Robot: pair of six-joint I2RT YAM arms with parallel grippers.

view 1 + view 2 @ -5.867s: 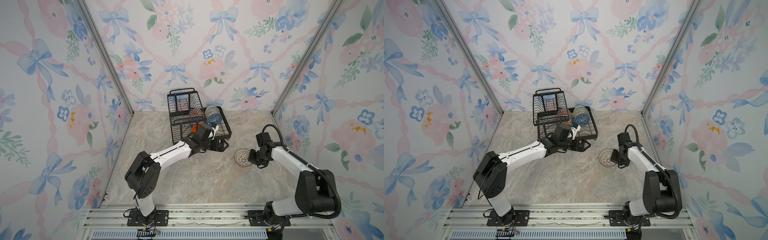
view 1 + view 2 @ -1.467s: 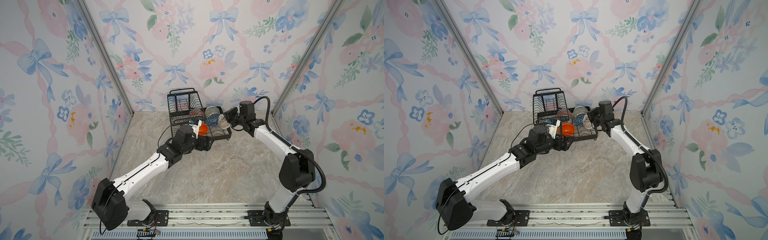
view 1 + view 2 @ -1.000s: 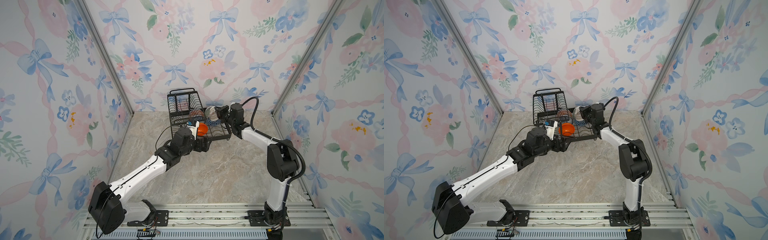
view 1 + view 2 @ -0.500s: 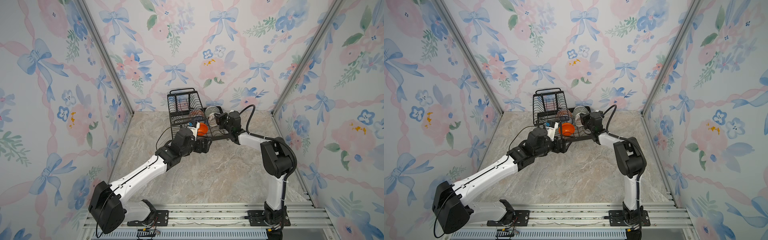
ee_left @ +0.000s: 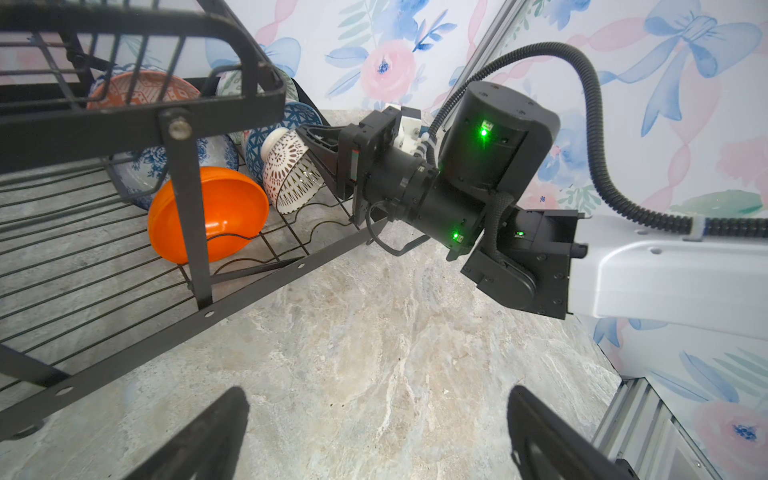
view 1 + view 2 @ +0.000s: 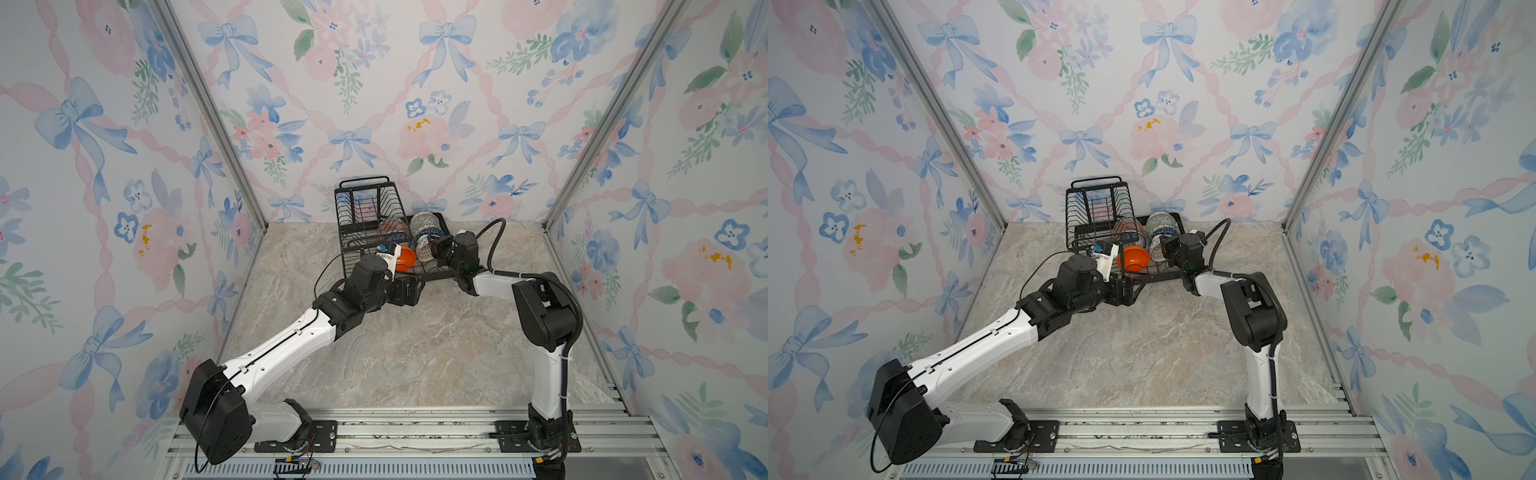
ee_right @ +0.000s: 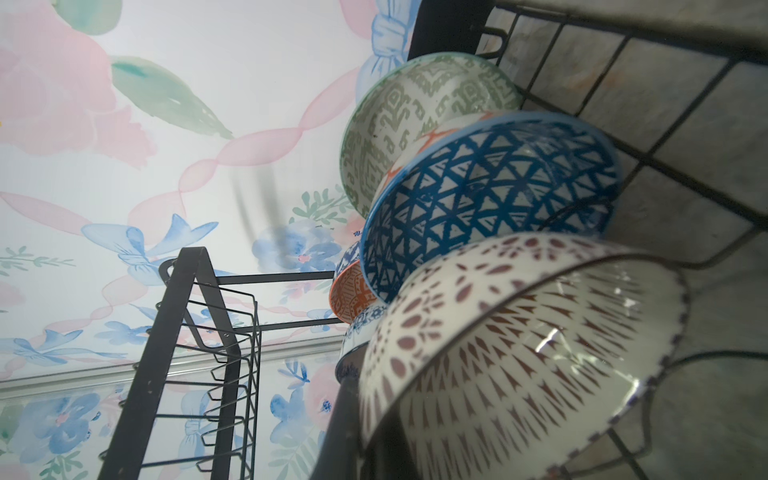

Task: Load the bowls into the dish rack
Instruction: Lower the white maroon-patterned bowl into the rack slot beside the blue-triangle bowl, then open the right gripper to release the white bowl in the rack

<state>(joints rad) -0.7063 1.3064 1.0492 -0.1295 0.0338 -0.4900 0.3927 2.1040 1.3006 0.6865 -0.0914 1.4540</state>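
The black wire dish rack stands at the back of the table. In its base sit the plain orange bowl, a blue floral bowl, an orange-white patterned one, a dark-blue geometric one and a grey-green one. My right gripper is shut on the rim of the white lattice bowl, which is tilted low over the base wires beside the orange bowl. My left gripper is open and empty, just in front of the rack.
The raised basket with its handle takes up the rack's left half. Floral walls close in on three sides, and the right arm's cable loops near the back wall. Marble tabletop lies in front of the rack.
My right gripper has carried the lattice bowl leftward and up into the rack's base, next to the orange bowl. The left arm has risen and shifted leftward and stays open.
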